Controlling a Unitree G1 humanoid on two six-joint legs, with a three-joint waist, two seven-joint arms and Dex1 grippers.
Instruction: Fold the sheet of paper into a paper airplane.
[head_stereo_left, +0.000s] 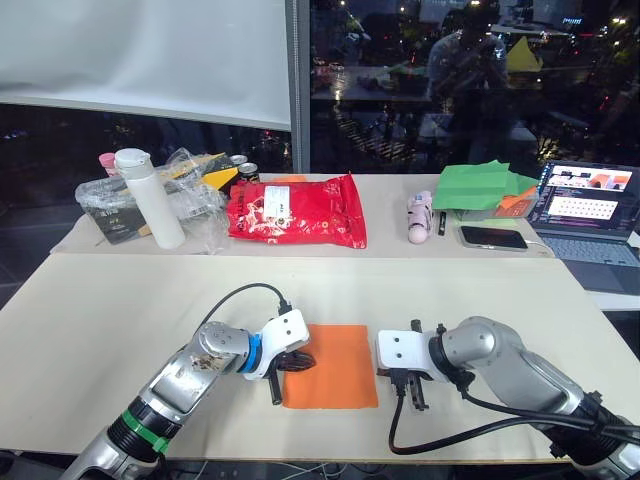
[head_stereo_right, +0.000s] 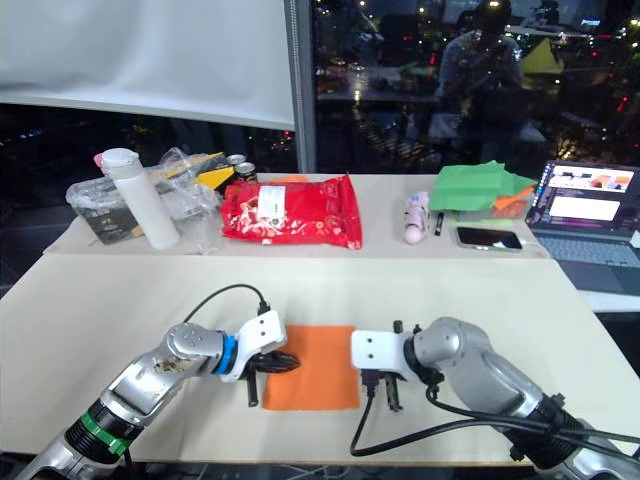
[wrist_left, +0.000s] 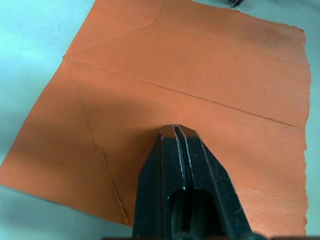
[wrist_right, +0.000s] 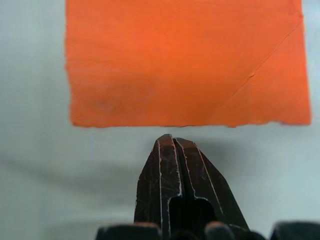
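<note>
The sheet of paper (head_stereo_left: 335, 365) is bright orange and lies flat on the cream table near its front edge. It is unfolded, with diagonal and straight crease lines (wrist_left: 150, 85) across it, and has no paper airplane shape. My left gripper (head_stereo_left: 303, 362) is shut, its fingertips (wrist_left: 176, 131) lying over the sheet's left part. My right gripper (head_stereo_left: 415, 397) is also shut with nothing in it. It hangs just off the sheet's right edge (wrist_right: 180, 122), a small gap away.
On the far table stand a glossy red snack bag (head_stereo_left: 296, 211), a white bottle (head_stereo_left: 152, 197) among plastic-wrapped clutter, a pink item (head_stereo_left: 420, 217), green paper sheets (head_stereo_left: 480, 185), a phone (head_stereo_left: 493, 238) and an open laptop (head_stereo_left: 590, 210). The table's front edge (head_stereo_left: 330, 455) is close.
</note>
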